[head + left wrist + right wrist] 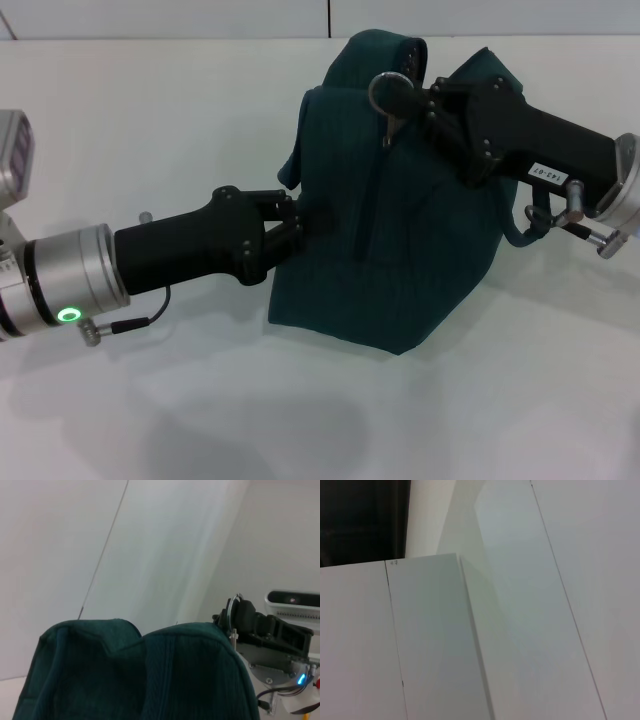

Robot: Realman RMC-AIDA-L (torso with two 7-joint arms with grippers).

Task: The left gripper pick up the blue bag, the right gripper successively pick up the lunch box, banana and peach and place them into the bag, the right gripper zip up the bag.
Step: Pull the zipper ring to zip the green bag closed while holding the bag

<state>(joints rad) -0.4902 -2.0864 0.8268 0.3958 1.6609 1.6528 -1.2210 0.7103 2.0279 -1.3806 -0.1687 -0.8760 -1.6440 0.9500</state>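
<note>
Right end effector point(400, 100) pinching zipper ring point(385, 92), left end effector point(300, 222) gripping blue bag point(390, 260)

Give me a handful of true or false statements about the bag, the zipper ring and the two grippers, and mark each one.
1. The left gripper is pinching the side of the blue bag. True.
2. The right gripper is parked far from the bag. False: it is at the top of the bag, at the metal ring pull.
3. The bag lies flat on the table. False: it stands upright.
4. The lunch box, banana and peach sit on the table beside the bag. False: none of them shows in any view.
5. The left wrist view shows the right gripper at the ring. True.
</note>
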